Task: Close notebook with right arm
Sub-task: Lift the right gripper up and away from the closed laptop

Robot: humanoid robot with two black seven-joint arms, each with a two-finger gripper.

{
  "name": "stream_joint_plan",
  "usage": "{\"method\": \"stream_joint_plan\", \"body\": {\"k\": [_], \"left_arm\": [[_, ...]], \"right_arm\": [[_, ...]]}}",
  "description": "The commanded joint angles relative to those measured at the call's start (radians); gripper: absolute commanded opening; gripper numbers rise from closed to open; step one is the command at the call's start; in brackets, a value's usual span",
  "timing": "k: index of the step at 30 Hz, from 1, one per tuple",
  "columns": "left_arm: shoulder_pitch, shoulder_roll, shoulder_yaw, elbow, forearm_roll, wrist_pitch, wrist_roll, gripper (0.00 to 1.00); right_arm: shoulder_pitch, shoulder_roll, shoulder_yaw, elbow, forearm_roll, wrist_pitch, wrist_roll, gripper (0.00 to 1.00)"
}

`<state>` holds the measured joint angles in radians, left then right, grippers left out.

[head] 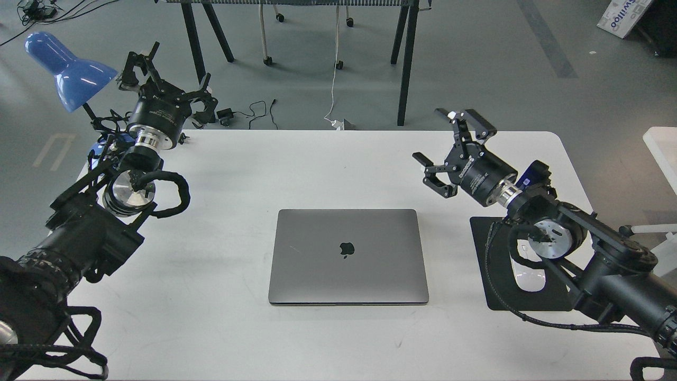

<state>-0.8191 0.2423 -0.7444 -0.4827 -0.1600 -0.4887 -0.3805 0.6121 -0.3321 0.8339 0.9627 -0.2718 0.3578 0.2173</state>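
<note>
A grey notebook computer (348, 256) lies shut and flat on the white table (328, 164), its logo facing up. My right gripper (447, 143) is open and empty, raised above the table to the upper right of the notebook, well apart from it. My left gripper (166, 71) is open and empty, held high at the table's far left corner, far from the notebook.
A black mouse pad (497, 288) with a white mouse (530, 275) lies right of the notebook, partly under my right arm. A blue desk lamp (66, 69) stands at the far left corner. Table legs and cables are on the floor behind.
</note>
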Motion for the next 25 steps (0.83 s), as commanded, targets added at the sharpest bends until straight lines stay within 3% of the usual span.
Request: {"method": "stream_joint_plan", "body": {"k": [1,5,9,16,25], "left_arm": [[0.000,0.000,0.000,0.001,0.000,0.000,0.000,1.00],[0.000,0.000,-0.001,0.001,0.000,0.000,0.000,1.00],[0.000,0.000,-0.001,0.000,0.000,0.000,-0.001,1.00],[0.000,0.000,-0.001,0.000,0.000,0.000,0.000,1.00],[0.000,0.000,-0.001,0.000,0.000,0.000,0.000,1.00]], "right_arm": [[0.003,-0.001,0.166,-0.015,0.002,-0.002,-0.007,1.00],[0.012,-0.001,0.275,-0.088,0.049,0.001,-0.047,1.00],[0.020,-0.001,0.336,-0.202,0.251,0.006,-0.101,1.00],[0.026,0.013,0.343,-0.340,0.378,0.064,-0.093,1.00],[0.023,0.018,0.326,-0.338,0.376,0.113,-0.085,1.00]]}}
